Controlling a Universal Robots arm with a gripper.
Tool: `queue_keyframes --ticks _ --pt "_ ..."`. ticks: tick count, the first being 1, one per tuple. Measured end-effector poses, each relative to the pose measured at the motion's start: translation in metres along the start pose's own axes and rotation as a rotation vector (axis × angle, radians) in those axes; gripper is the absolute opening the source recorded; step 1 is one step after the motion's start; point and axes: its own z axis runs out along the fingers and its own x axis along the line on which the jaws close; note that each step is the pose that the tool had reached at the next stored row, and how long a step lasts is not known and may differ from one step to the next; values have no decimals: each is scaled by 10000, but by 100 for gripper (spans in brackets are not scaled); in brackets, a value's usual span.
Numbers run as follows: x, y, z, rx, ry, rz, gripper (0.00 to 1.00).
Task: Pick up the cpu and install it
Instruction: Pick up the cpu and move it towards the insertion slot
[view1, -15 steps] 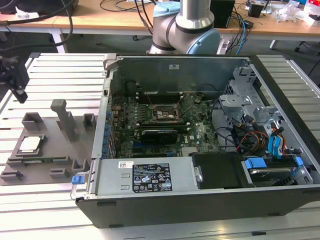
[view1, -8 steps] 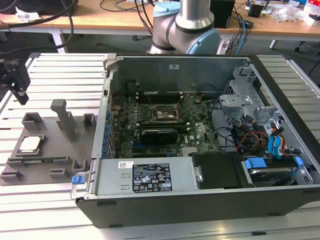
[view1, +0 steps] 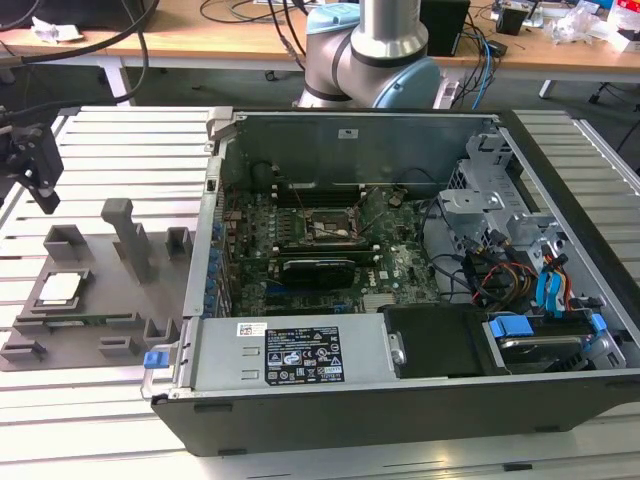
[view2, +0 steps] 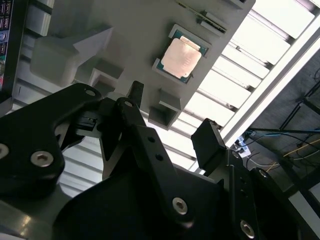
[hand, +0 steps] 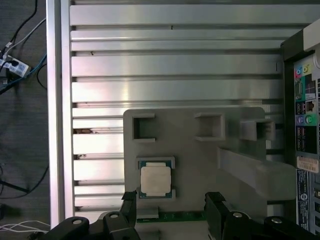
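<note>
The cpu (view1: 60, 290) is a small silvery square chip lying flat in a recess of the grey fixture plate (view1: 100, 310), at the exterior view's left, outside the computer case. Both wrist views show the cpu (view2: 181, 57) (hand: 155, 179) from above, untouched. My gripper (view1: 38, 170) hangs in the air above the far left of the table, apart from the chip. Its black fingers (view2: 135, 92) stand spread, and the gripper (hand: 172, 202) is open with nothing between them. The square socket (view1: 328, 228) sits on the green motherboard inside the case.
The open computer case (view1: 400, 380) takes up the middle and right, with cables, drive bays and a grey power supply inside. Grey fixture blocks (view1: 130, 235) rise from the plate near the cpu. The slatted aluminium table (view1: 120, 140) lies under everything.
</note>
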Motion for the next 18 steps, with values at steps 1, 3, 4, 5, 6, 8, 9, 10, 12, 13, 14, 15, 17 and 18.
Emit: queue_keyframes --ticks 1,3,4,5,6,8,9,10,12,13,14,15,17,18 --pt "0 0 5 0 0 0 66" --pt "1 0 20 0 1 0 66" --pt "1 0 24 0 1 1 66" --pt "1 0 29 0 0 0 66" --pt "1 0 35 0 0 0 66" --pt "1 0 49 0 0 0 66" --pt "2 -1 59 1 1 0 66" --pt "2 -1 64 0 1 0 66" --pt "2 -1 79 0 0 0 66" --pt "2 -1 86 0 1 0 66" --pt "2 -1 91 0 0 0 66" --pt "3 -1 99 0 0 0 66" --pt "3 -1 116 0 0 0 66" --pt "3 -1 121 0 0 0 66"
